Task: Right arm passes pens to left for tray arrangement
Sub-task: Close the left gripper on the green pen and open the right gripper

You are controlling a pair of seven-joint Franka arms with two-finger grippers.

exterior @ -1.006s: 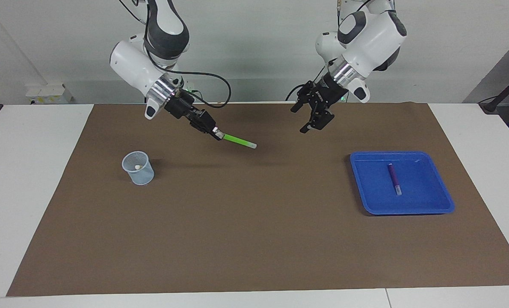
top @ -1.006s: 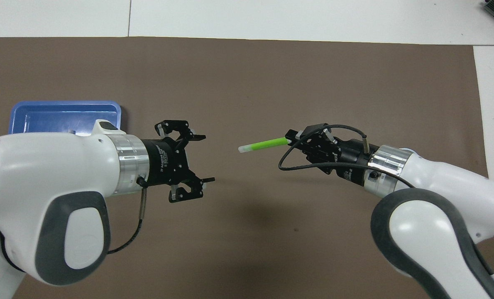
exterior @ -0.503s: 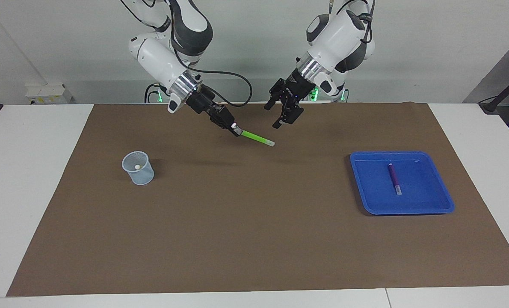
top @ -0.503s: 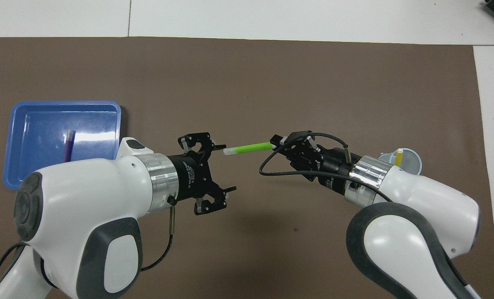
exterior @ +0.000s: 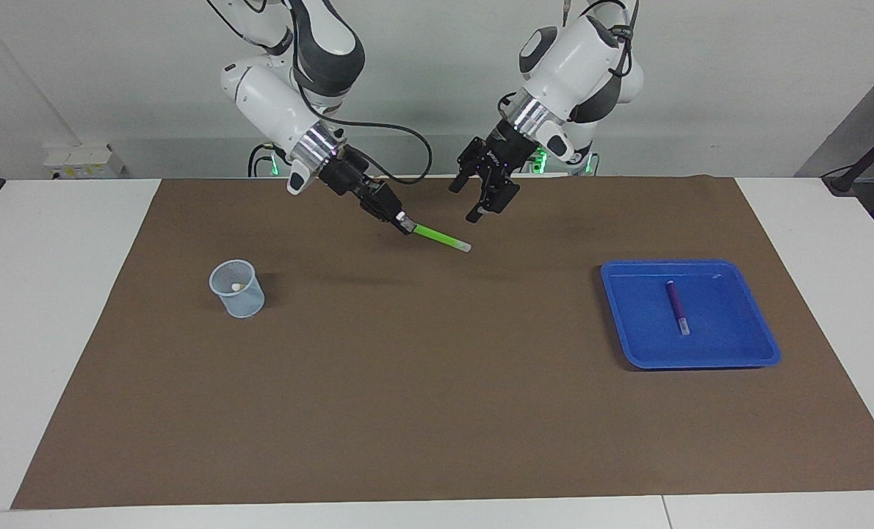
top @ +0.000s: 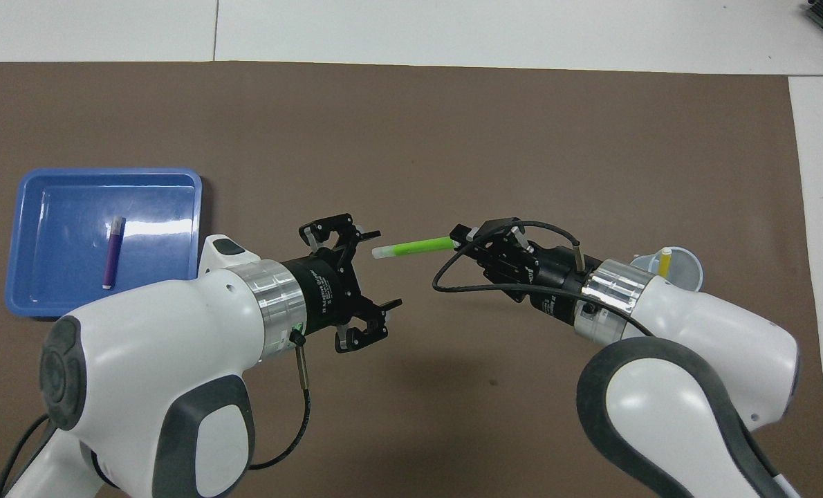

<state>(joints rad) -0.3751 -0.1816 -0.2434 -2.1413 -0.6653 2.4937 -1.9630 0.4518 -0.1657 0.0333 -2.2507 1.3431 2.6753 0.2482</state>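
My right gripper [exterior: 404, 222] is shut on one end of the green pen [exterior: 441, 239] and holds it above the mat, its pale end pointing toward my left gripper [exterior: 472, 200]. The left gripper is open, up in the air, just short of that pale end; in the overhead view [top: 382, 270] one fingertip lies beside the green pen's [top: 415, 245] tip. The right gripper [top: 463, 238] shows there too. The purple pen [exterior: 677, 307] lies in the blue tray [exterior: 764, 345] at the left arm's end. The yellow pen [top: 664, 261] stands in the mesh cup.
The pale mesh cup [exterior: 237, 294] stands on the brown mat [exterior: 437, 411] toward the right arm's end, partly under the right arm in the overhead view [top: 688, 273]. The blue tray [top: 107, 173] and purple pen [top: 112, 252] show beside the left arm.
Both arms swung toward the middle. The right gripper carried the green pen toward the left gripper, then held still. The open left gripper closed in on the pen's pale end.
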